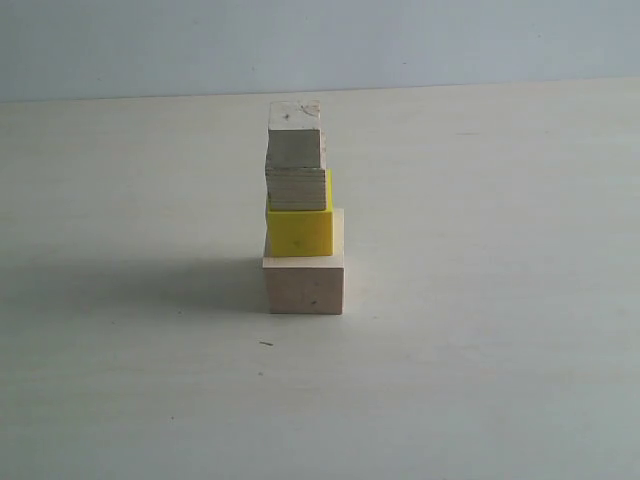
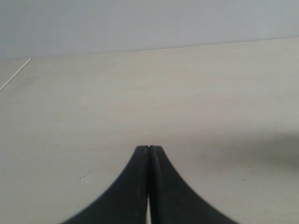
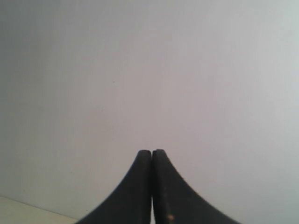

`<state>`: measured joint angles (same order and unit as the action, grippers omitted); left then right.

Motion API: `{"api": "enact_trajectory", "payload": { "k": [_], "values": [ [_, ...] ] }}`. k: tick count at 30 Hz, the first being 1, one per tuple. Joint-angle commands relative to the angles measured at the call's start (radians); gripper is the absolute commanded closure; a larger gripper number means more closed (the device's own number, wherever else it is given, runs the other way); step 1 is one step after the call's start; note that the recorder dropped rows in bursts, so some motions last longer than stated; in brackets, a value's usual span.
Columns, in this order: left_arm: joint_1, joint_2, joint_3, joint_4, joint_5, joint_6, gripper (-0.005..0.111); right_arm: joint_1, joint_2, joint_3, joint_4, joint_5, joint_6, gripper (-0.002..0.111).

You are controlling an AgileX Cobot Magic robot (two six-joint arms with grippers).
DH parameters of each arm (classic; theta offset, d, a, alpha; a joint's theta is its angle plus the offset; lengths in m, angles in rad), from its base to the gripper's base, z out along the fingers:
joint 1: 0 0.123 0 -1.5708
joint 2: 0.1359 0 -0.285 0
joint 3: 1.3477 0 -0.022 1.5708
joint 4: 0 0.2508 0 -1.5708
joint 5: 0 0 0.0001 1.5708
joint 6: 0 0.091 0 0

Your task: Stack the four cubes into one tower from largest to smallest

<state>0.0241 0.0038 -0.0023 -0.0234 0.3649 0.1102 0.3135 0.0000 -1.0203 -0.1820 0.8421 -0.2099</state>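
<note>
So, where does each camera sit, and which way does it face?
Exterior: off the arms, low over the table, facing the tower with the wall behind; no robot part shows.
Left wrist: on the left arm, looking past the shut left pincer along the table to the wall.
Right wrist: on the right arm, looking past the shut right pincer mostly at the wall, with a sliver of table.
Shared: all three show table and wall; only the exterior shows the tower.

The large cube point(image 1: 305, 285) is pale, matt wood with small specks. The yellow cube point(image 1: 298, 232) looks smooth and evenly coloured (paint or plastic, unclear). The plywood cube point(image 1: 296, 188) shows layered edges, and the smallest cube point(image 1: 296, 135) is pale bare wood. The surface point(image 1: 480, 300) is matt with a light grain.
</note>
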Motion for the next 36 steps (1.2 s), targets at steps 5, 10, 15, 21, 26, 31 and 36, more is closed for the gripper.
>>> {"api": "enact_trajectory", "payload": {
  "k": [5,10,15,21,26,31,36],
  "values": [
    [0.002,-0.004,0.002,0.007,-0.010,-0.200,0.107,0.000,0.000,0.007,-0.010,-0.013,0.002,0.108],
    [0.002,-0.004,0.002,0.007,-0.010,-0.197,0.107,0.000,0.000,0.007,-0.010,-0.013,0.002,0.108],
    [0.002,-0.004,0.002,0.007,-0.010,-0.195,0.107,0.000,0.000,0.007,-0.010,-0.013,0.002,0.108],
    [0.002,-0.004,0.002,0.014,-0.012,-0.163,0.107,0.000,0.000,0.007,-0.010,-0.013,0.002,0.108],
    [0.002,-0.004,0.002,0.014,-0.012,-0.163,0.107,0.000,0.000,0.007,-0.010,-0.013,0.002,0.108],
    [0.002,-0.004,0.002,0.014,-0.012,-0.163,0.107,0.000,0.000,0.007,-0.010,-0.013,0.002,0.108],
    [0.002,-0.004,0.002,0.014,-0.012,-0.163,0.107,0.000,0.000,0.007,-0.010,-0.013,0.002,0.108]
  ]
}}
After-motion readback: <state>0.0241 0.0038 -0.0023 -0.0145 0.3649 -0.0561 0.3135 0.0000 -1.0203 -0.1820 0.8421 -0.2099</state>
